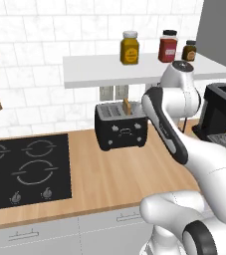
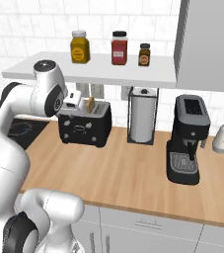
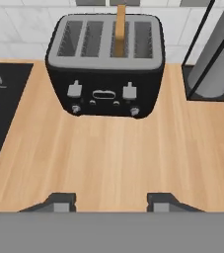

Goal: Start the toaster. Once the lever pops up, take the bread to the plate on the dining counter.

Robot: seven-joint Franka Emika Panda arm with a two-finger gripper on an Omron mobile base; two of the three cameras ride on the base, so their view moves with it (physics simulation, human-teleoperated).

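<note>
While bread stands upright (slotted), toaster fronts bare counter.

The toaster looks like smooth black plastic with a dull grey metal top. The bench is pale wood.

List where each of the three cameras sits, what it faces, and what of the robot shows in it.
Left base view: behind the arm's left, facing the hob and toaster; the arm rises lower right.
Right base view: behind its right, facing toaster, paper towel roll and coffee machine; the arm rises lower left.
Hand view: on the hand, looking down at the toaster's front; the gripper fingertips stand apart, empty.
All share the toaster with bread upright in a slot.
</note>
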